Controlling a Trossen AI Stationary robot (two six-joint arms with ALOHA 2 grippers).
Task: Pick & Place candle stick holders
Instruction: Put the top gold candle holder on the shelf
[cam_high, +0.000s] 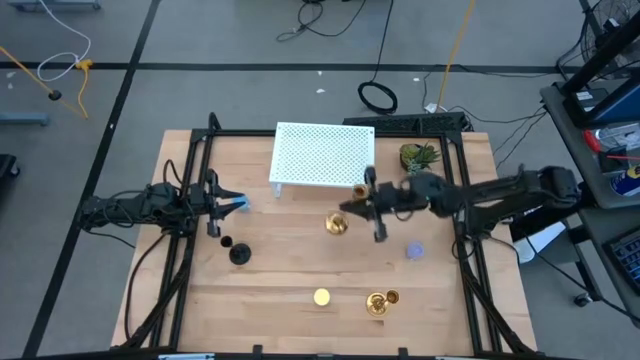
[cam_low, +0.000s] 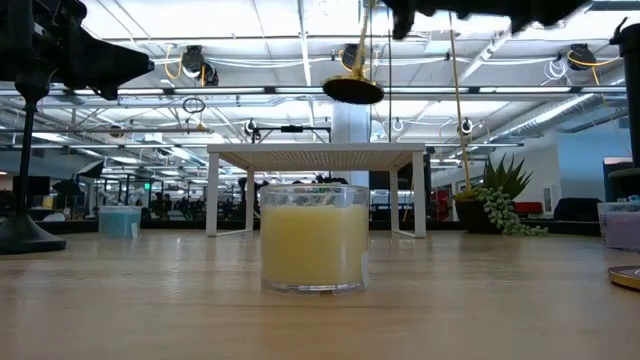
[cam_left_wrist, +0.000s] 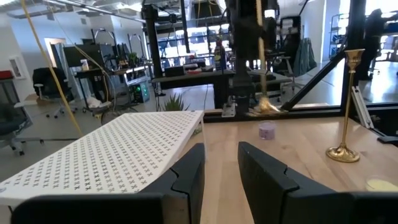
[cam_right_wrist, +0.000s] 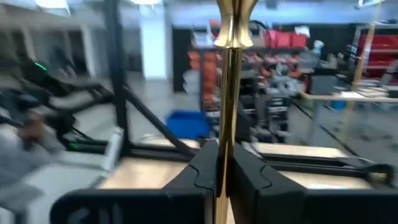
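A gold candle stick holder (cam_high: 337, 223) hangs in the air just in front of the white perforated rack (cam_high: 322, 153), its thin stem clamped between the right gripper (cam_right_wrist: 223, 163) fingers. The second gold holder (cam_high: 377, 303) and the black holder (cam_high: 239, 254) stand farther from the rack. The left gripper (cam_left_wrist: 221, 163), fingers apart, waits beside the rack.

Open workshop around a wooden table (cam_high: 300, 290)

Grey floor (cam_high: 200, 40) with dark tape lines and loose cables (cam_high: 378, 96); ceiling strip lights (cam_low: 300, 62) glow above distant desks.
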